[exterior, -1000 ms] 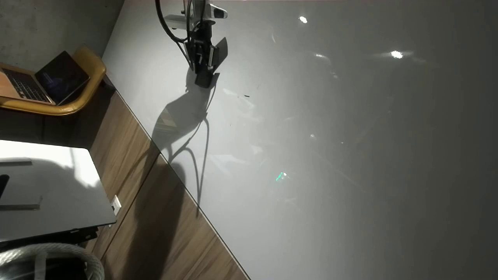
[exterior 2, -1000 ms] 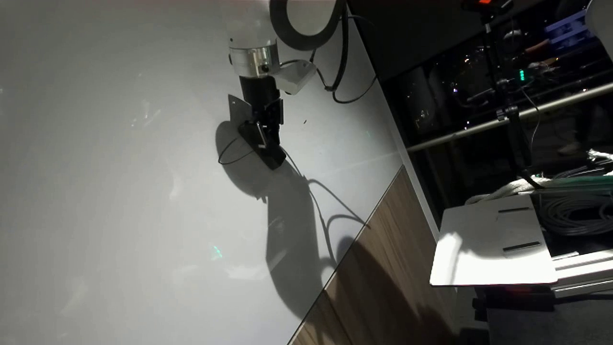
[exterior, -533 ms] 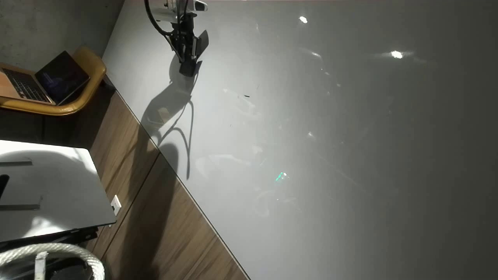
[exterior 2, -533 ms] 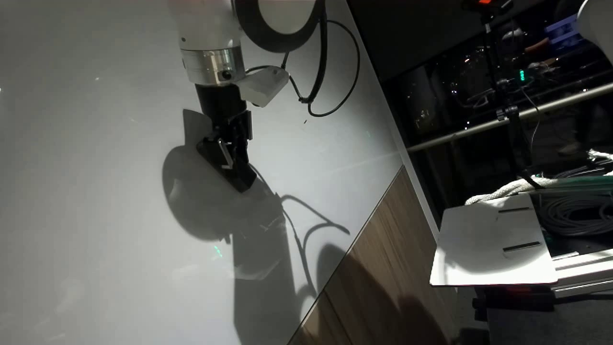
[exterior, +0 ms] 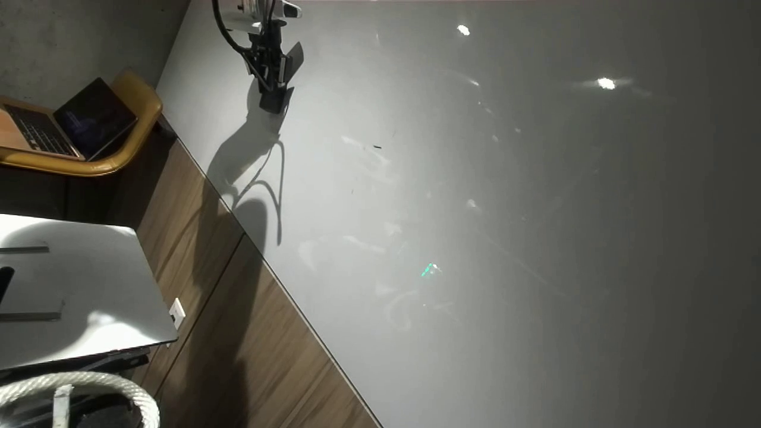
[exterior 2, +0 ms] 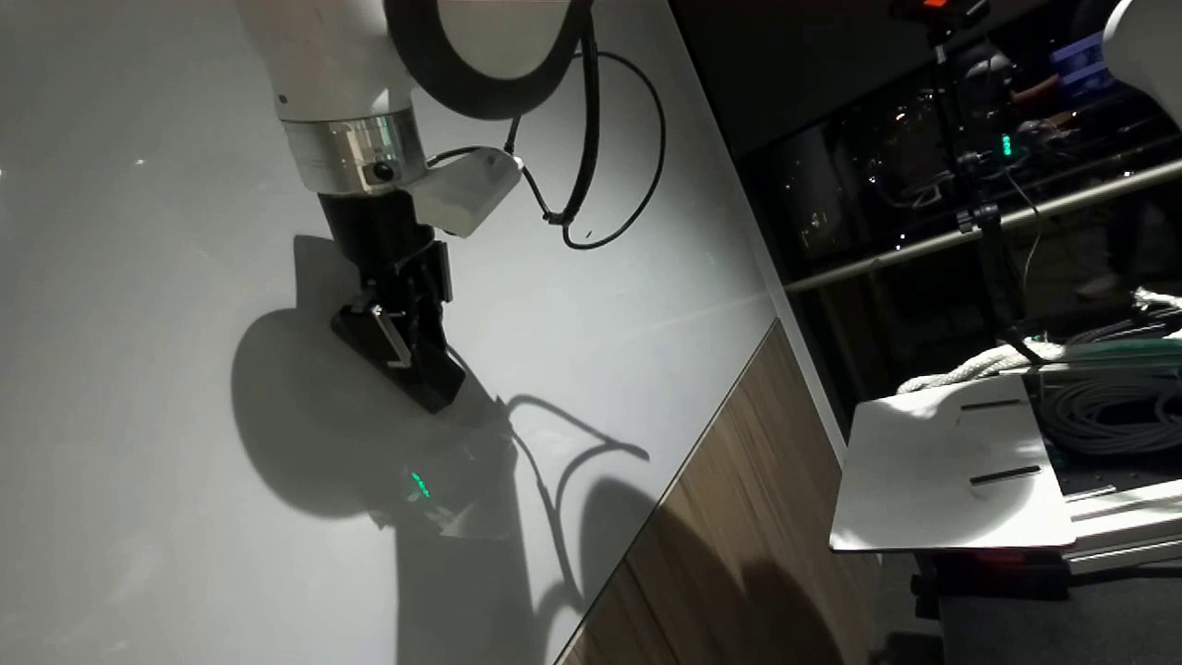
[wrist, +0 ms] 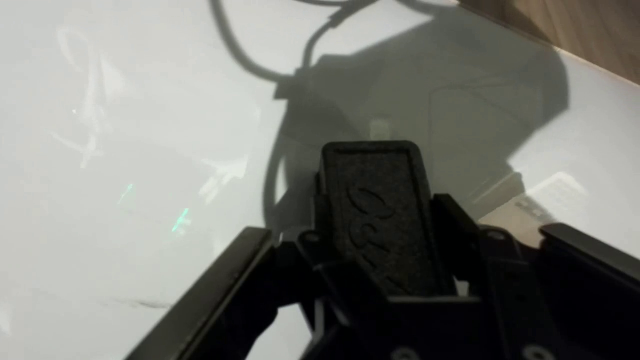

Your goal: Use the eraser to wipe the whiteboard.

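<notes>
Between the fingers (wrist: 455, 235), the black eraser (wrist: 385, 170) bears moulded, illegible lettering (wrist: 372, 235).

Wood-grain panelling (exterior: 285, 356), a mustard chair (exterior: 138, 98) and a small white surface (exterior 2: 905, 471) in patchy light (exterior: 110, 333).
In an exterior view, an open laptop (exterior: 92, 122) rests on the chair near a grey wall (exterior: 83, 41), and a white wall plate (exterior: 177, 310) shows on the panelling. In an exterior view, a pale rail (exterior 2: 1071, 201) crosses a dark area (exterior 2: 831, 203) dotted with small lights (exterior 2: 901, 116), and a coiled cable (exterior 2: 1108, 441) lies beside the surface.
</notes>
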`<state>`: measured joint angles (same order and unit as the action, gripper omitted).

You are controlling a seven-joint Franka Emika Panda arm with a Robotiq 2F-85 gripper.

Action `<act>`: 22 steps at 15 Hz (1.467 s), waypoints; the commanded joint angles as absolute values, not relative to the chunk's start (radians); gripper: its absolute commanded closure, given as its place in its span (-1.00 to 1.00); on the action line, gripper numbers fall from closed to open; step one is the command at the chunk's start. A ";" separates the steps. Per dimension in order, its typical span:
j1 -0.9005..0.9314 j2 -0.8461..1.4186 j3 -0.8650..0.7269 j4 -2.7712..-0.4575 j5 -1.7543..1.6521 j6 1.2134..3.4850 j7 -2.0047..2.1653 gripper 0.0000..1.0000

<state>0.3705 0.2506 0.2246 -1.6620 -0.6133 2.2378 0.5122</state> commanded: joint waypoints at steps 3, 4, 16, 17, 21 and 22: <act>0.409 0.295 0.197 -1.639 -0.657 2.242 0.506 0.43; 0.405 0.291 0.190 -1.641 -0.659 2.240 0.497 0.43; 0.227 0.034 0.118 -1.838 -0.626 2.276 0.385 0.43; 0.202 0.010 0.110 -1.861 -0.620 2.283 0.373 0.43; 0.116 -0.054 0.072 -1.917 -0.611 2.308 0.332 0.43; 0.097 -0.063 0.062 -1.926 -0.611 2.319 0.324 0.43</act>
